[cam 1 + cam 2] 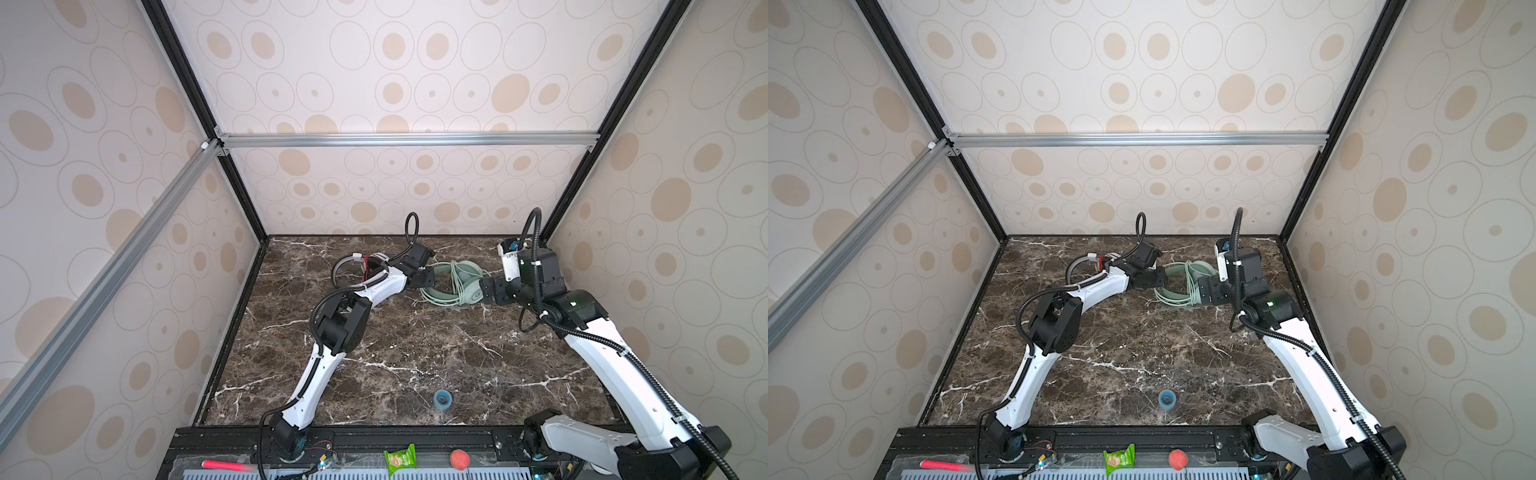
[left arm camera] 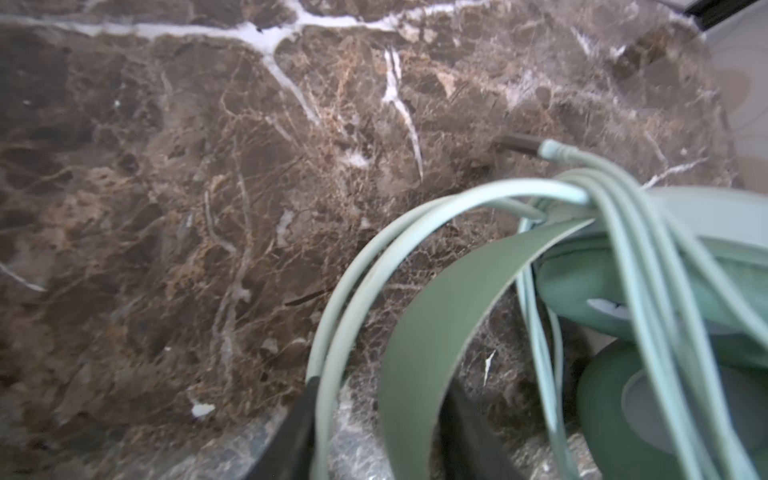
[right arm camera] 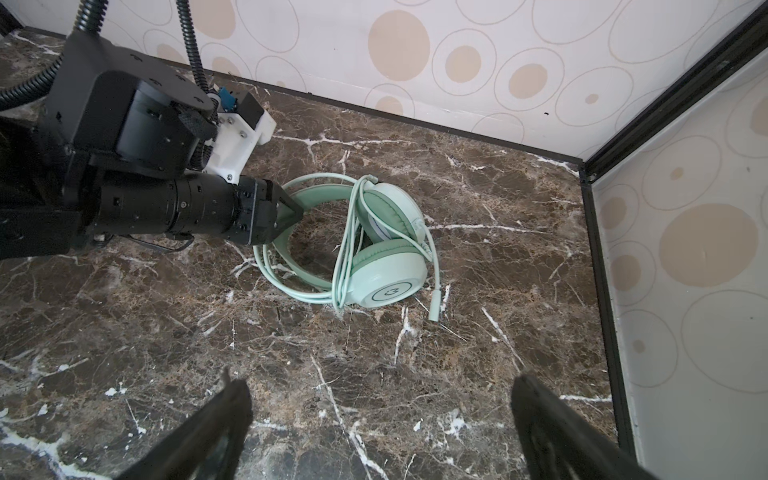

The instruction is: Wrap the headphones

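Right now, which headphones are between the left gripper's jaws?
The mint green pair: the left gripper straddles its headband. The white-and-black pair lies beyond that arm, partly hidden, away from both grippers.

The left arm (image 1: 316,365) and right arm (image 1: 615,365) reach far out and bend in toward each other. The left gripper (image 1: 430,277) has jaws partly apart. The right gripper (image 3: 380,419) has jaws wide apart.

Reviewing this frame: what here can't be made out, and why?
- White-and-black headphones: the left arm covers most of them in both top views, so the cable's state is unreadable.
- Mint green headphones: the left wrist view blurs them, and its edge cuts off the earcups.
- Small blue object: too small to identify in the top views.
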